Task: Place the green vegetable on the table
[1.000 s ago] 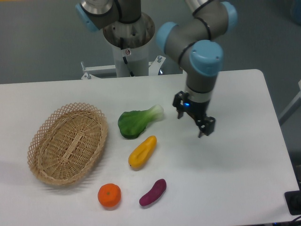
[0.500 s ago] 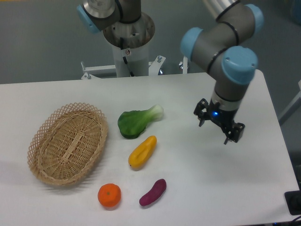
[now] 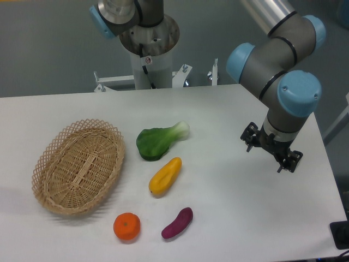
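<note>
Dark-leaved, pale-stalked toy green vegetable [image 3: 160,141]: lying free on the white rounded counter [image 3: 218,218], centre, right of the woven wicker basket [image 3: 77,166]; placement apparently done. Black two-finger claw [image 3: 271,154]: far right, fingers apart, holding nothing.

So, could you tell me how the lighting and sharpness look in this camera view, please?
In the fixed camera view, the light is soft and even: the green vegetable, yellow fruit and basket cast only faint shadows on the white table. There is no harsh glare. The produce is sharp, while the gripper looks slightly soft at its edges.
</note>
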